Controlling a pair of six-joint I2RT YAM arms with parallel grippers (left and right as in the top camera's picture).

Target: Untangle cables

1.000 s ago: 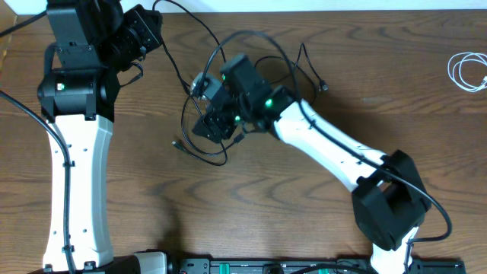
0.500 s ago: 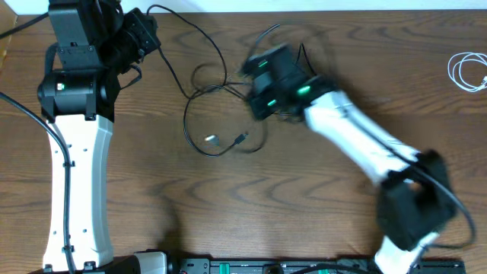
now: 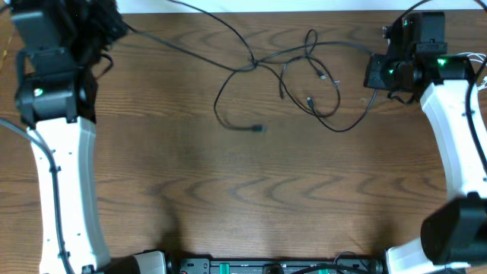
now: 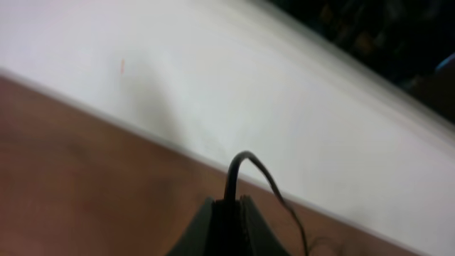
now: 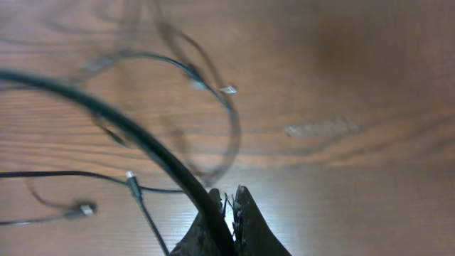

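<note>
Evidently mid-spread: pulling the black cables (image 3: 304, 72) apart toward opposite far corners, with the tangle not yet undone.

Left gripper (image 4: 227, 211), up at the far-left corner, pinched shut on a taut black cable (image 3: 190, 19) that runs along the far edge to a crossing knot (image 3: 259, 65) near the far middle. Right gripper (image 5: 227, 203), by the far-right corner, likewise closed, fingers pressed together on a slack black loop (image 3: 342, 125) that sags toward the centre and climbs back up to it. Cannot tell from above whether that makes one cord or two (the strands cross more than once around the knot). Lying free on the wood between the arms: a small plug end (image 3: 259, 129) and a second plug (image 3: 310, 100), both well apart from either gripper.

Next move, by the look of it: keep gentle tension, then free one end and thread it back through the crossing, rather than hauling harder and tightening the knot. The knot still needs a fresh, fine pinch close to a plug.

Underneath, a dark brown wood-grain tabletop (image 3: 228, 198), flat and matte. Beyond the far edge, a plain white wall (image 4: 213, 85), blurred in the left wrist view. Along the near edge, a black rail (image 3: 266, 267) with green fittings.
</note>
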